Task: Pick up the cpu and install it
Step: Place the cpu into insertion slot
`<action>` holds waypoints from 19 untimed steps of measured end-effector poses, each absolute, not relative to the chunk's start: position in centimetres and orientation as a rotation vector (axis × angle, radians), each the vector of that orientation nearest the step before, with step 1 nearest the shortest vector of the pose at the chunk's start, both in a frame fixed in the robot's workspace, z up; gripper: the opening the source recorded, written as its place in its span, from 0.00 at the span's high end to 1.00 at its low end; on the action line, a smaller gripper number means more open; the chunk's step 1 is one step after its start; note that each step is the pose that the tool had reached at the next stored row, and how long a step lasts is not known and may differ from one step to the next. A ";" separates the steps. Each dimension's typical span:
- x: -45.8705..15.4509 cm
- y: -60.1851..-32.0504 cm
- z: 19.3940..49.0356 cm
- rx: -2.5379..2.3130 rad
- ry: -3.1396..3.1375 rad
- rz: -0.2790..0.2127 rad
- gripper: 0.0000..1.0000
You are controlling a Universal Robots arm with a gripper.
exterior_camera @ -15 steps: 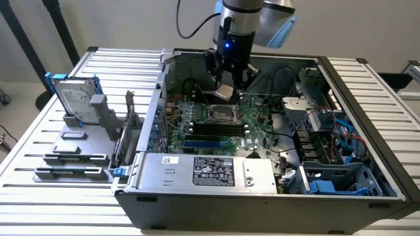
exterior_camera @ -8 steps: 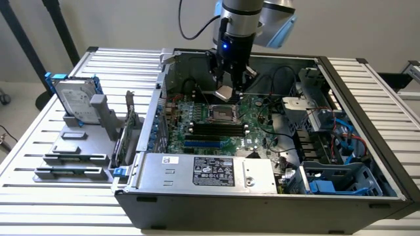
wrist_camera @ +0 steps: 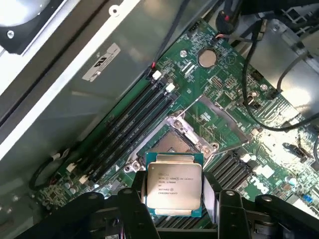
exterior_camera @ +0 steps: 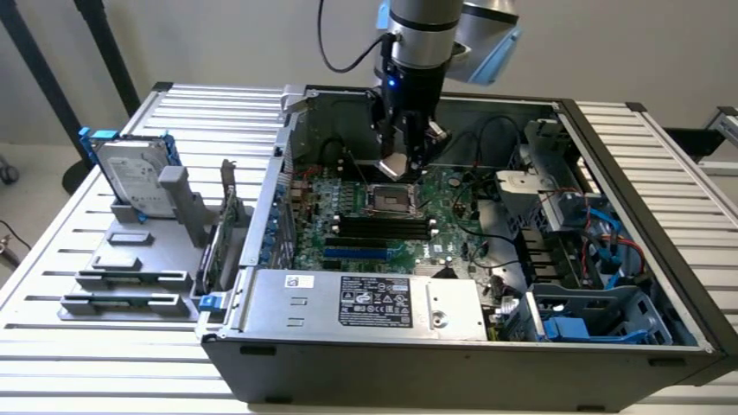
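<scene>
I'm watching the gripper point(wrist_camera: 174, 198) hanging inside the open computer case point(exterior_camera: 461, 367), its jaws pinching the cpu point(wrist_camera: 174, 175) by two opposite edges (silvery printed lid facing up at the wrist camera). The chip is hovering just above the green motherboard point(exterior_camera: 450, 238), close over the socket point(exterior_camera: 392, 201), not yet seated.

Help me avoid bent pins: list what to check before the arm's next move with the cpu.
1. cpu gripped between fingers: ok.
2. cpu held close above the socket, not seated: ok.
3. Nothing lying on the socket: ok, going by the exterior view.
4. Socket's plate fully raised: cannot tell.
5. cpu level with the socket: cannot tell.
6. cpu's corner mark matching the socket: cannot tell.
</scene>
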State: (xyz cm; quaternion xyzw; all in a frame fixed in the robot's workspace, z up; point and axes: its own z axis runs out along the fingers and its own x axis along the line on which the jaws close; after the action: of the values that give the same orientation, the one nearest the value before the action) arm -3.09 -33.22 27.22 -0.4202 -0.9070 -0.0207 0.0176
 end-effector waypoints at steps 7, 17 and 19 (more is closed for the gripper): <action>-3.1 -33.2 26.8 -1.481 -2.733 -0.068 0.45; -3.1 -33.2 26.0 -1.727 -2.589 -0.072 0.45; -3.1 -33.2 25.8 -1.774 -2.558 -0.073 0.45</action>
State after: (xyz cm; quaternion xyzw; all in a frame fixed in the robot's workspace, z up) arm -3.09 -33.22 25.85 -0.5696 -0.8215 -0.0235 0.0138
